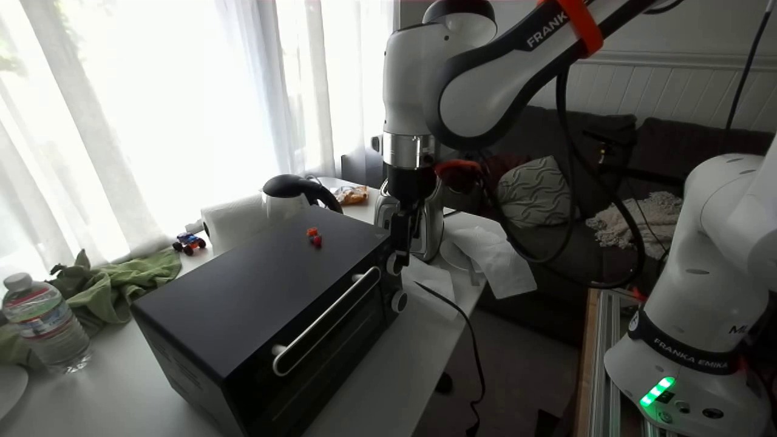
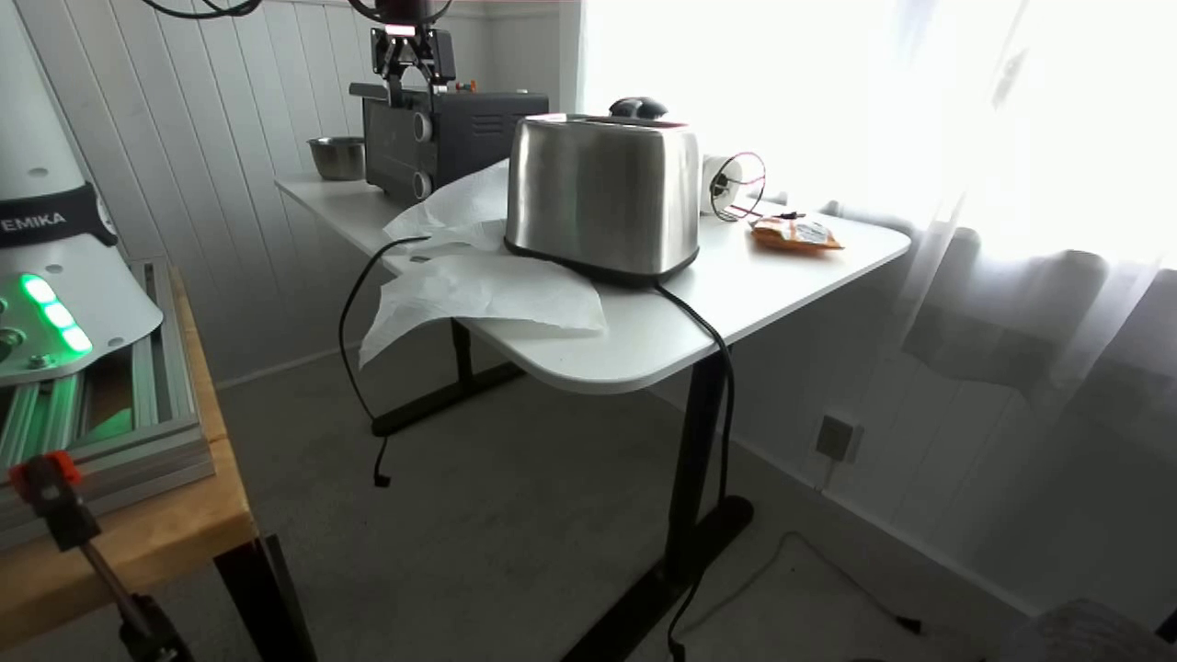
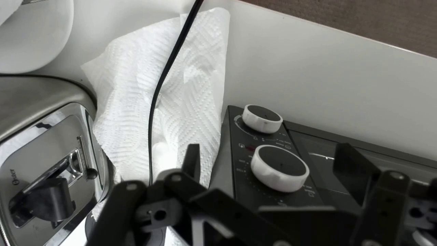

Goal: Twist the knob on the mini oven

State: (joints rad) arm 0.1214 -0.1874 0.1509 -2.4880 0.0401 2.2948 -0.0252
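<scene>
Two round knobs (image 3: 280,168) (plastic, perhaps)

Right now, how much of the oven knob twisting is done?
Done: the gripper is at the mini oven, open. In hand: the nearer knob shows between its spread fingers in the wrist view, with nothing clamped. Left, it seems: closing on that knob, then twisting.

Downward pincer (image 3: 272,165), jaws wide apart

White table (image 2: 625,357): 1 mini oven (image 1: 267,285), 1 toaster (image 2: 602,198).
</scene>
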